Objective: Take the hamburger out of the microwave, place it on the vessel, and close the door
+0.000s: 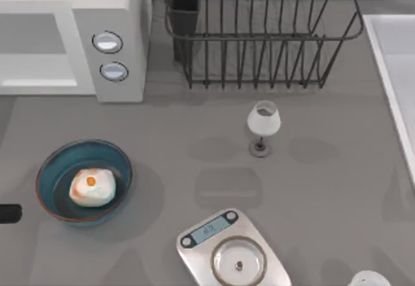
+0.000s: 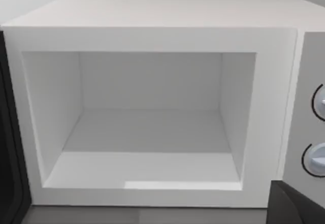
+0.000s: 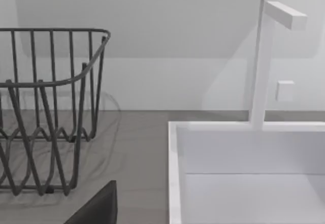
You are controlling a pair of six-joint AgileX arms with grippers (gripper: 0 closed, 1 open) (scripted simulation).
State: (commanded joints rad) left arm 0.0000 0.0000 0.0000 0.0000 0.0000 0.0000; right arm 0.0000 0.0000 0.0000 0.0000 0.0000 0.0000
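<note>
The microwave (image 2: 152, 31) is facing the left gripper (image 2: 297, 206) squarely, its cavity lying straight ahead of the wrist and showing nothing inside. I cannot tell whether this gripper is open or closed. A dark panel is standing at the cavity's far edge from the knobs, and I am taking it for the door (image 2: 7, 132), swung wide and seen nearly edge-on. So closing it is looking like the one step left.

The main risk is lying there. With the door off to one side of the gripper and not in front of it, a push started from this pose could be landing on the microwave's frame, or be catching the door near its hinge, where it would be turning poorly and ending ajar. A hard push could also be shifting the whole microwave.

The second risk is the vessel (image 1: 48, 169). In the top view it is sitting just beside the dark stub of the left arm (image 1: 8, 213), towards the table's middle, and a wide sweep could be clipping its rim. The hamburger (image 1: 92, 187) is resting inside it, well apart from the cavity.

The right gripper (image 3: 96, 209) is idling near the rack (image 3: 51, 107) and sink (image 3: 175, 173); its state I cannot tell either.
</note>
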